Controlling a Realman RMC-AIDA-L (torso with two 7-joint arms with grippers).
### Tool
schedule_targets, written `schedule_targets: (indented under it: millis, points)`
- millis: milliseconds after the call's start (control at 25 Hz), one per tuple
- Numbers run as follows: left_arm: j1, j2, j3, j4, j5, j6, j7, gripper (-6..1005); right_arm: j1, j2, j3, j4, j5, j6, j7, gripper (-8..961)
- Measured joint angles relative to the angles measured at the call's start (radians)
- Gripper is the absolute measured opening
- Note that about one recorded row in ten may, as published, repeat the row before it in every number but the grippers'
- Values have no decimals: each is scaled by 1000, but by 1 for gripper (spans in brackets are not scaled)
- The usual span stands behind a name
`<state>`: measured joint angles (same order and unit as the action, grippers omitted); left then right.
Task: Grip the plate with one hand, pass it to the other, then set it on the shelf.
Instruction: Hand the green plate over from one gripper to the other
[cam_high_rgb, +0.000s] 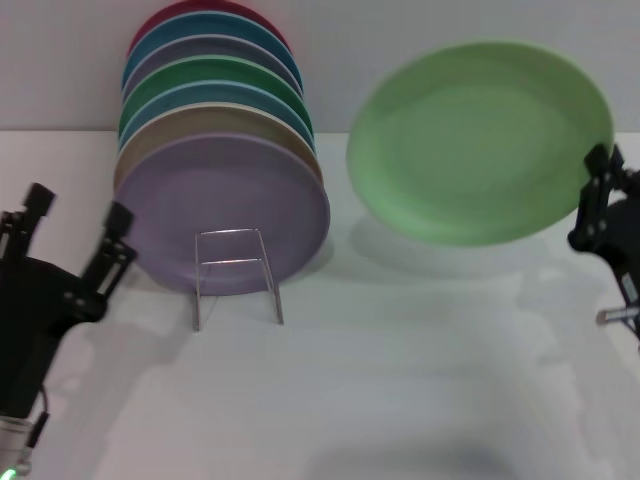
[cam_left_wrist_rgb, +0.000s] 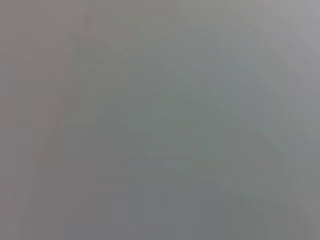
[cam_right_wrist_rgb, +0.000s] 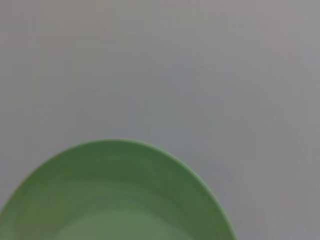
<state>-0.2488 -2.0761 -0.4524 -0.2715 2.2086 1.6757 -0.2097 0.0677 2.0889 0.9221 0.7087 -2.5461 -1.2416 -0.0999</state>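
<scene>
Currently the plate (cam_high_rgb: 480, 140) is held off the surface (cam_high_rgb: 400, 380) at 2 o'clock, face tilted toward the room. The right gripper (cam_high_rgb: 597, 190) has its fingers clamped on the plate's 3 o'clock rim, partly cut off by the frame edge. The left gripper (cam_high_rgb: 75, 235) at 9 o'clock is spread wide, holding nothing. The shelf (cam_high_rgb: 235, 275) stands before stacked plates (cam_high_rgb: 215, 150). The left wrist view shows nothing readable.

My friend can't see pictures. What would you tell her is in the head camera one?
The right gripper holds a light green plate by its edge, up above a white table. At the left, colourful plates lean in a stack behind a small wire shelf, and the left gripper waits open beside them.
</scene>
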Motion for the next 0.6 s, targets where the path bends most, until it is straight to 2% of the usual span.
schedule_targets:
  millis: [240, 600]
  points:
    - [-19, -1, 98, -51, 0, -53, 116, 815, -36, 0, -106, -6, 17, -67, -6, 19]
    - [-37, -2, 124, -70, 0, -114, 132, 811, -37, 0, -259, -7, 129, -120, -142, 24]
